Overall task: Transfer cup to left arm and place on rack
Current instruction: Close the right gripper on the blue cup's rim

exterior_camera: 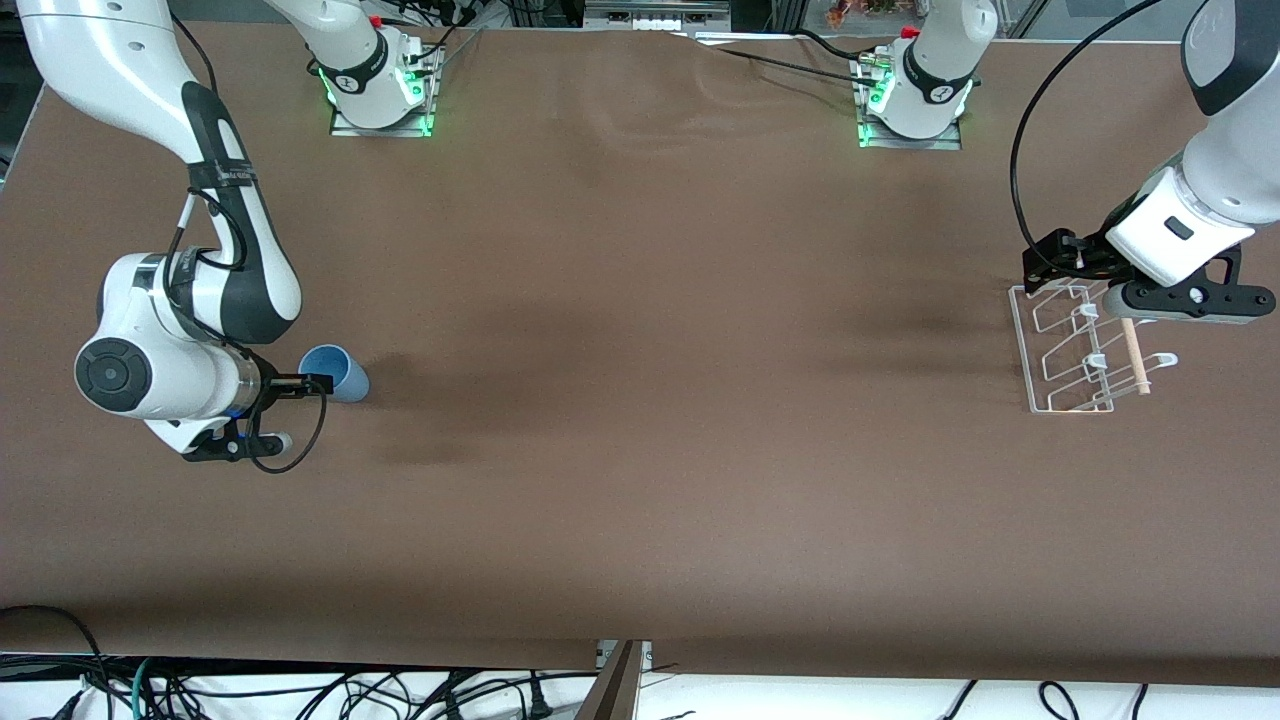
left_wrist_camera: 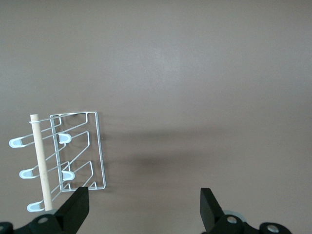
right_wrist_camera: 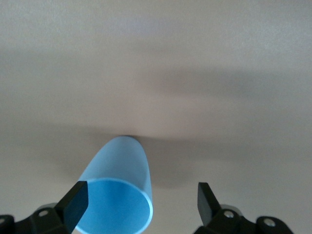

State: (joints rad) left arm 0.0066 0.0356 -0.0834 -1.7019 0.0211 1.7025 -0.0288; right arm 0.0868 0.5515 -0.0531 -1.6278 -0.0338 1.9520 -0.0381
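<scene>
You're at the pickup: your right gripper point(right_wrist_camera: 139, 202) sits spread around the cup point(exterior_camera: 335, 372), so close it next, while the left gripper point(left_wrist_camera: 144, 207) waits spread over the rack point(exterior_camera: 1085, 350).

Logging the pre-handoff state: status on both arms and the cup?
Right end effector open around the cup, not closed. Cup upright on table. Left end effector open, waiting over the rack. Nothing in between.

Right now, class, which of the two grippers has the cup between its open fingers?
The right gripper: the light-blue cup sits between its fingers. The left gripper, also open, hovers over the rack.
</scene>
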